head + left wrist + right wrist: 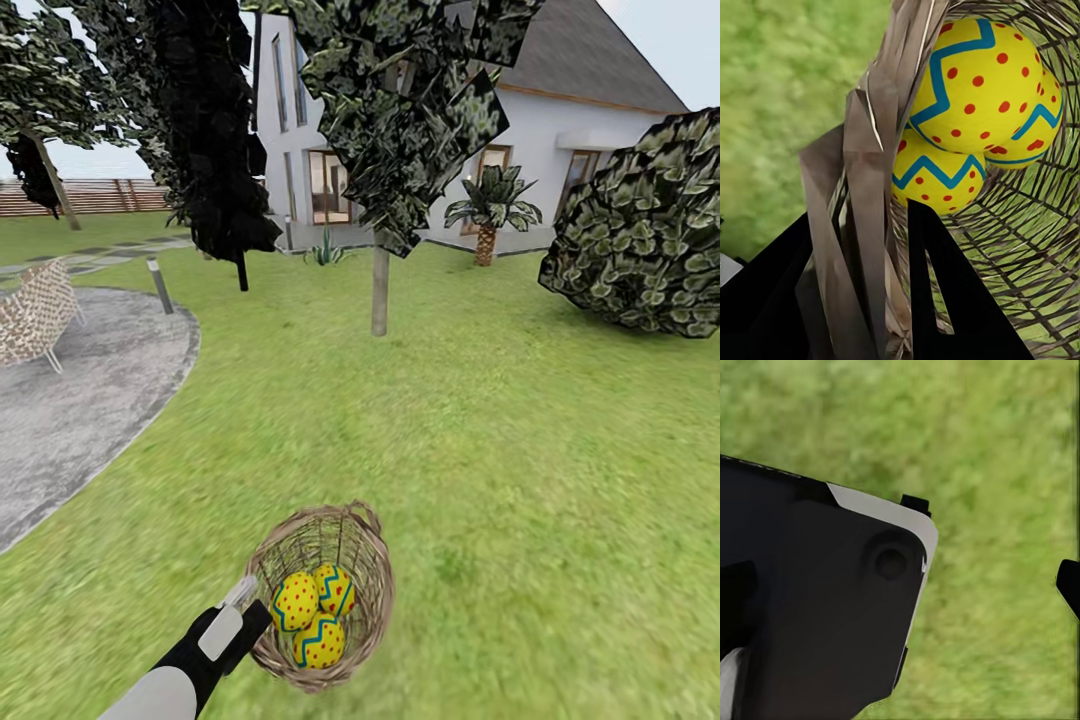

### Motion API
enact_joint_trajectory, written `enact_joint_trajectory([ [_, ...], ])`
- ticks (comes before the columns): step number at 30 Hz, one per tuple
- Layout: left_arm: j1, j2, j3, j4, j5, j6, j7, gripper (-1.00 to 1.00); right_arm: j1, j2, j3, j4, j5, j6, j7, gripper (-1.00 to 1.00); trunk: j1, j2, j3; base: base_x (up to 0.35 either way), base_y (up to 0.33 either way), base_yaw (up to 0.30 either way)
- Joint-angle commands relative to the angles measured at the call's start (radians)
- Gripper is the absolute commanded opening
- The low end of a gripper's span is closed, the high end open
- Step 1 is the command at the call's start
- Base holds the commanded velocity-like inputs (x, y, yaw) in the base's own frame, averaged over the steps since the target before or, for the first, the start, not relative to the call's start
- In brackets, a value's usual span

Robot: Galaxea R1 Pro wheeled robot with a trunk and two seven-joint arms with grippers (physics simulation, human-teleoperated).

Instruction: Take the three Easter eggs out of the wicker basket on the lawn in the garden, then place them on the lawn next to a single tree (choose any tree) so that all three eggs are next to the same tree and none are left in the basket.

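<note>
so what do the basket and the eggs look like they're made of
The wicker basket looks like woven brown wicker or cane, matte: thin crossing strands with gaps that show grass through the wall. The three Easter eggs look hard and smooth, painted yellow with red dots and a blue zigzag, slightly glossy; plastic or painted shell, the render cannot settle which.

A grey paved patio [90,390] with a woven bench [32,315] lies before a white house [560,130].
</note>
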State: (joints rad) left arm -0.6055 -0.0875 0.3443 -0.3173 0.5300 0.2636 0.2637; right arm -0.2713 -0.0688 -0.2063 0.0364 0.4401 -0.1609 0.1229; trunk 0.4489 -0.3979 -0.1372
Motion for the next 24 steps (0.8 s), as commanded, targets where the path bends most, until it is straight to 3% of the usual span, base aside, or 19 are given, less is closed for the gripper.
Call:
enact_joint_trajectory([
  [1, 0.0, 0.0, 0.001, -0.003, 0.013, 0.003, 0.006, -1.0, -0.002, -0.001, -0.008, 0.005, 0.006, -0.006, 0.001, 1.0, 0.001, -0.002, -0.002, 0.333, 0.0, -0.003],
  [24, 0.0, 0.001, 0.001, -0.005, 0.013, 0.003, 0.006, -1.0, -0.002, 0.004, -0.008, 0.005, 0.003, -0.006, 0.001, 1.0, 0.001, -0.002, -0.002, 0.333, 0.0, 0.0],
])
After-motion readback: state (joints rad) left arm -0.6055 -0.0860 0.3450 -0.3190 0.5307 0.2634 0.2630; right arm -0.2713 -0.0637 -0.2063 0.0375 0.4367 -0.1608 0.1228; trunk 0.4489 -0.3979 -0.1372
